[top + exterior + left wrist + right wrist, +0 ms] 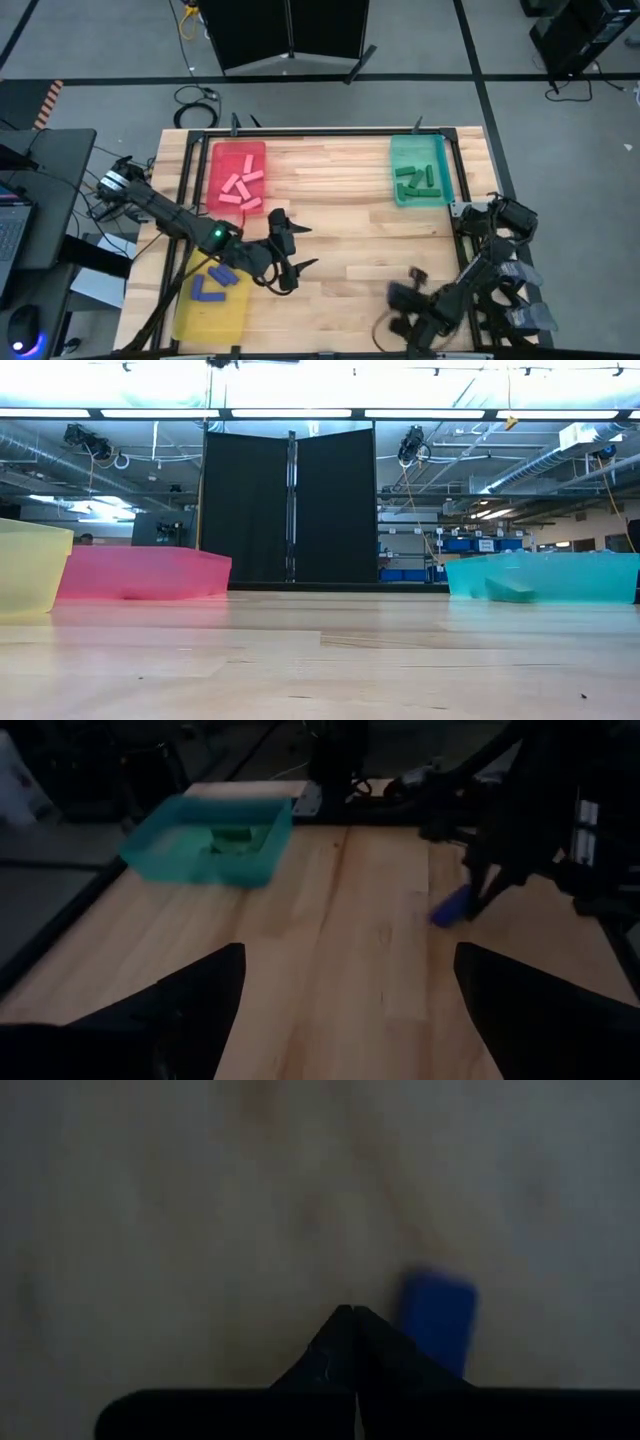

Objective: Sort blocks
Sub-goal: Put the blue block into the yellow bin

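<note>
Pink blocks [240,185] lie in the red tray [218,160], green blocks [415,180] in the teal tray [440,165], and blue blocks [215,282] in the yellow tray [215,315]. One blue block [437,1320] lies on the wood just beside the shut fingertips of my right gripper [352,1312], near the table's front right. The left wrist view shows that block [452,906] at the tip of my right gripper [478,888]. My left gripper [305,247] hovers open over the table's middle, right of the yellow tray, with nothing between its fingers. My right gripper points steeply down with its shut fingertips right beside the blue block's long side [405,1320]. Whether they touch the block I cannot tell.
The three trays stand at the table's far left, far right and near left. Bare wood [340,200] lies between them. The low view shows the yellow tray [30,565], the red tray [140,572] and the teal tray [545,575] from the side. Black frame rails [300,130] border the table.
</note>
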